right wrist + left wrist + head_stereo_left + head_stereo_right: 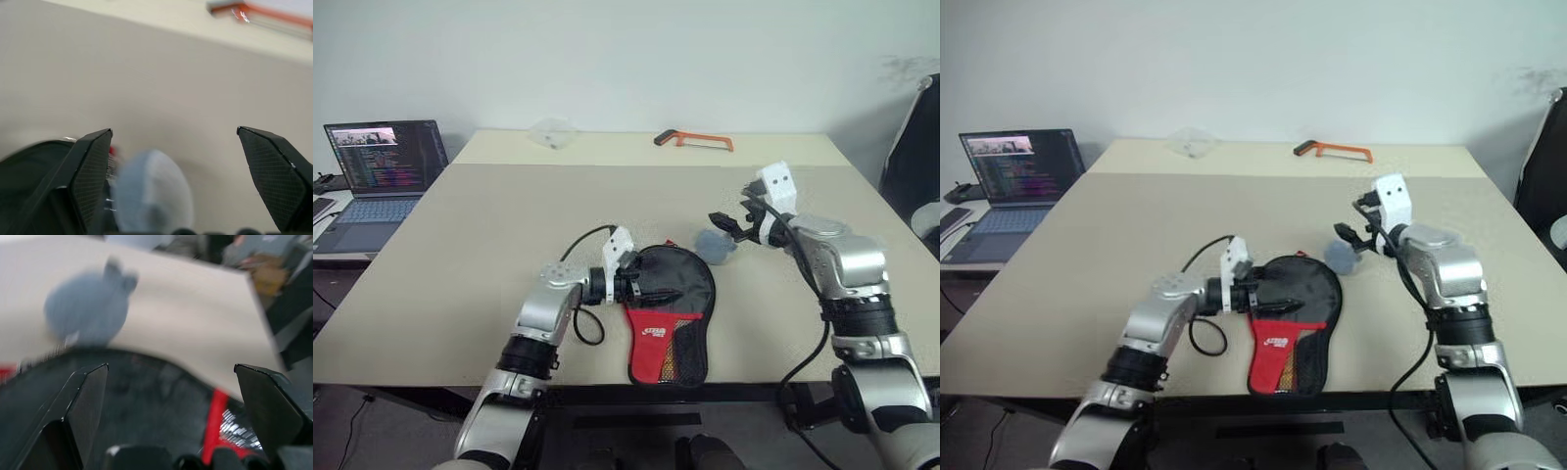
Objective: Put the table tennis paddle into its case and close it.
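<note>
The case [671,313] lies flat near the table's front edge, its round black end pointing away and its red lettered panel and mesh toward me. The table tennis paddle is hidden. My left gripper [651,291] is open and hovers low over the case's left side, pointing right across the black fabric [146,396]. My right gripper [729,223] is open too, raised above the table just beyond the case's far right rim. A small grey-blue lump [715,245] sits below it; the right wrist view shows the lump [151,191] between the fingers' line of sight.
An orange-handled hacksaw [695,140] and a clear plastic piece [551,132] lie at the table's far edge. An open laptop [386,162] stands on a side desk to the left. A dark chair [915,166] is at the right.
</note>
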Controlling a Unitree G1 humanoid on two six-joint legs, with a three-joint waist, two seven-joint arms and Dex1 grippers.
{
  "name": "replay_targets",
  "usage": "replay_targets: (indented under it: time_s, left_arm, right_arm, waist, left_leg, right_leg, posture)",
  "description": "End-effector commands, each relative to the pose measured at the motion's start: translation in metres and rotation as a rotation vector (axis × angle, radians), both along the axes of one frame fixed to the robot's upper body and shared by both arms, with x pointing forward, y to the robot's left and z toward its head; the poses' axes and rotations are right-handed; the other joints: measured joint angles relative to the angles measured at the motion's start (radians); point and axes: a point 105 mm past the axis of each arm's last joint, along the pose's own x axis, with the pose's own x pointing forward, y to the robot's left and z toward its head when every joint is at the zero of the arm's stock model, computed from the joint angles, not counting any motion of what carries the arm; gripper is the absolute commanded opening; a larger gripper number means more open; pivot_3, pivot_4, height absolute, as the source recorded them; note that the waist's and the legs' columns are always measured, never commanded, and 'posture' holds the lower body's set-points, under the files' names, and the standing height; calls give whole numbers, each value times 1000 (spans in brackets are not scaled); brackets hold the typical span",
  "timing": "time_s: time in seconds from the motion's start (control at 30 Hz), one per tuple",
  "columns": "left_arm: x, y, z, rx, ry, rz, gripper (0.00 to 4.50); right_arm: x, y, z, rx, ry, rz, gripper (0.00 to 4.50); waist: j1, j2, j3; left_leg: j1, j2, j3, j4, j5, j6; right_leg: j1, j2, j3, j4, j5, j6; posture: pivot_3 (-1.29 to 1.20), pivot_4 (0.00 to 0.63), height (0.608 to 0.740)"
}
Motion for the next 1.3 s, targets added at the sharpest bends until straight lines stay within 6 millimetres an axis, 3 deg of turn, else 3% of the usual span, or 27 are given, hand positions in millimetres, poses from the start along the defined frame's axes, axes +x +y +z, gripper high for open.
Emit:
replay_targets:
  time_s: [0.03,0.2,0.5,0.87,0.97,1.13,1.3]
  left_arm:
    - [4,-5,-5,5,-40,82,4493]
    - [-1,-13,-28,35,-6,117,4493]
    - [-5,-31,-30,40,22,79,4493]
    - [0,-30,-34,75,36,89,4493]
    - [-1,-32,-33,74,30,80,4500]
    - [2,-32,-33,80,28,90,4500]
    - [-1,-31,-39,94,28,86,4500]
  right_arm:
    - [10,-2,12,81,-25,-50,4500]
    - [11,3,-13,106,70,-57,4500]
    - [4,13,-42,80,208,-49,4500]
    - [1,16,-60,90,272,-86,4500]
    - [-1,18,-64,96,281,-90,3941]
    - [0,18,-63,81,255,-108,2220]
    - [4,5,-49,46,174,-128,966]
  waist:
    - [2,0,0]
    - [6,1,0]
    - [7,5,-3]
    - [8,6,-3]
    - [8,6,-4]
    - [8,7,-4]
    - [7,7,-5]
  left_leg:
    - [0,0,0,0,0,0]
    - [1,-1,0,0,0,0]
    - [3,-1,1,1,0,0]
    - [4,-1,1,1,0,1]
    - [4,-1,1,1,0,1]
    - [6,-1,1,1,1,1]
    - [7,-1,1,1,1,1]
  right_leg:
    - [0,0,0,1,0,0]
    - [1,0,-1,2,0,0]
    - [2,1,-3,4,0,0]
    - [3,2,-3,4,0,0]
    - [4,2,-3,4,0,0]
    - [5,3,-3,4,0,0]
    - [6,4,-3,4,-1,1]
  posture:
    - [0,150,740]
    - [0,150,740]
    - [0,150,740]
    - [0,150,740]
    - [0,150,740]
    - [0,150,740]
    - [0,150,740]
